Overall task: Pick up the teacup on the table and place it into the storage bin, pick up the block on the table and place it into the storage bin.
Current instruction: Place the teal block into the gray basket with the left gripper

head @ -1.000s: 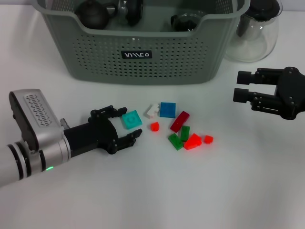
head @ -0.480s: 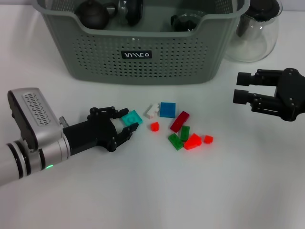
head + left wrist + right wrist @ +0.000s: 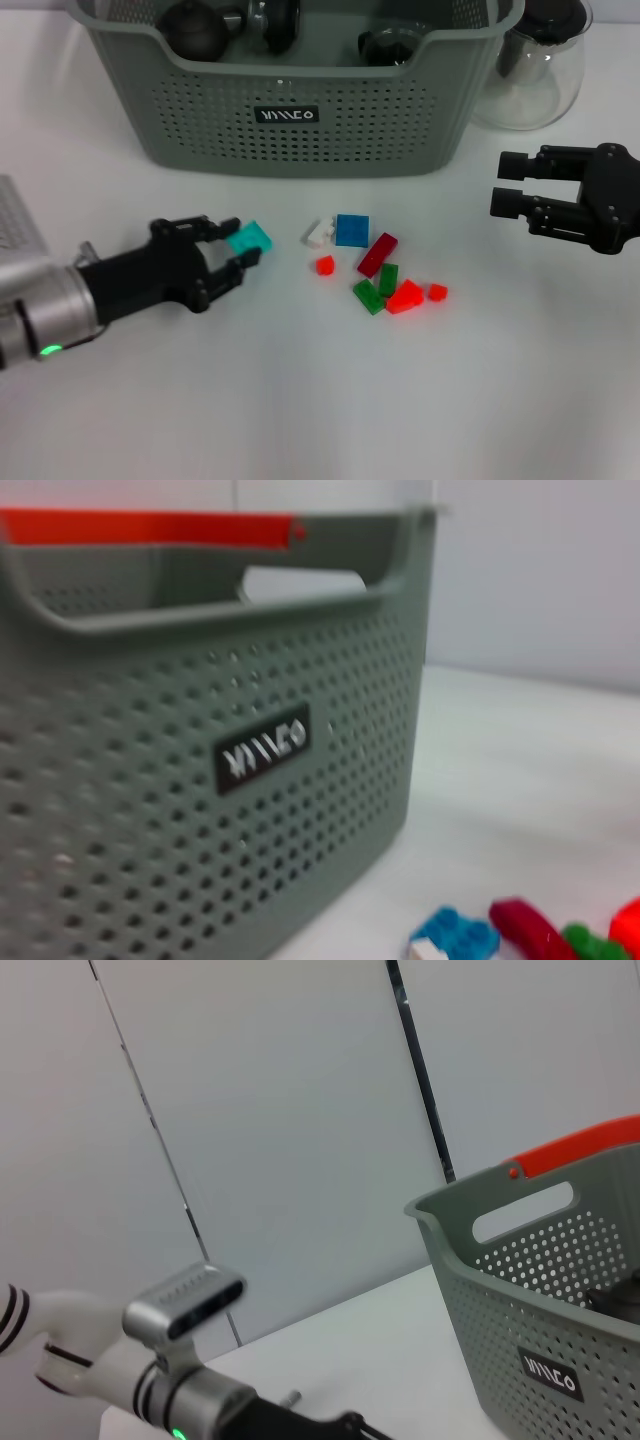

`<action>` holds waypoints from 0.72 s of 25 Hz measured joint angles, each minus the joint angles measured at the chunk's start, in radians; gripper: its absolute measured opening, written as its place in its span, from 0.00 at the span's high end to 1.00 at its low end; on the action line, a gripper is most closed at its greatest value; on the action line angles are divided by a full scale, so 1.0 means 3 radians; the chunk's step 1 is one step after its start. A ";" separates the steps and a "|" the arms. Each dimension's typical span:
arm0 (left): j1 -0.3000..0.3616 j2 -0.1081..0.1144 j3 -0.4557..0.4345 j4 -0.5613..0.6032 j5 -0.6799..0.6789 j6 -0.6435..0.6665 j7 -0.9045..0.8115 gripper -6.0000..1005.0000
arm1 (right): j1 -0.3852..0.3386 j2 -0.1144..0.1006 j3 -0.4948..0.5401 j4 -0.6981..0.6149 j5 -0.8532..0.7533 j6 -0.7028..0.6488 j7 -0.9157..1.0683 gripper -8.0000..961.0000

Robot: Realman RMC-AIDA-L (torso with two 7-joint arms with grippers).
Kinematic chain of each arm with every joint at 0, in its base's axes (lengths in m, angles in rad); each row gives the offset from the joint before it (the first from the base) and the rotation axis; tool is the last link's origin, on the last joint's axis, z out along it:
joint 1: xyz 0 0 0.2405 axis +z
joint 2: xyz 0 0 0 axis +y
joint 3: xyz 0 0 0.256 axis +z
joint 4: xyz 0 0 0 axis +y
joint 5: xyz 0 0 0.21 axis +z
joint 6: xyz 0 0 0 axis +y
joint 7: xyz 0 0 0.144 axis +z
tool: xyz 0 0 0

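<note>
We judge the teal block (image 3: pixel 250 238), pinched at its edges by our left gripper (image 3: pixel 232 246) before the storage bin (image 3: pixel 300 120), light, stiff and slippery, while our right gripper (image 3: pixel 512 185) waits open beside the bin.

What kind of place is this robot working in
Probably a robotics lab or test room, not a home. A bare white table holds a grey-green perforated plastic storage bin and scattered small coloured toy blocks, and plain pale wall panels stand behind.
</note>
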State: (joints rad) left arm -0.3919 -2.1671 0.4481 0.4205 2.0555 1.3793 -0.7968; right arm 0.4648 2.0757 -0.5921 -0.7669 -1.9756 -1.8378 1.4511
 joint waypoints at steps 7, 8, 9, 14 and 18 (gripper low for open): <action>0.0143 0.0001 -0.0042 0.0280 -0.0012 0.0228 -0.0216 0.60 | 0.0013 -0.0003 0.0000 0.0000 0.0000 0.0001 -0.0002 0.44; 0.0142 0.0000 -0.0042 0.0279 -0.0005 0.0220 -0.0216 0.60 | 0.0014 -0.0002 0.0000 0.0000 0.0000 0.0001 -0.0002 0.44; 0.0138 0.0000 -0.0042 0.0277 0.0003 0.0210 -0.0217 0.60 | 0.0016 -0.0001 0.0000 0.0000 0.0000 0.0001 -0.0003 0.44; 0.0126 -0.0002 -0.0040 0.0276 0.0011 0.0199 -0.0218 0.60 | 0.0019 -0.0001 0.0000 0.0000 0.0000 0.0001 -0.0004 0.44; 0.0125 -0.0002 -0.0036 0.0279 0.0011 0.0190 -0.0219 0.60 | 0.0024 -0.0001 0.0000 0.0000 0.0000 0.0001 -0.0004 0.44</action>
State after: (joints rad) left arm -0.3545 -2.1676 0.4374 0.5042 2.0588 1.4363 -0.8625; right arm 0.4718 2.0754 -0.5921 -0.7670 -1.9757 -1.8376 1.4500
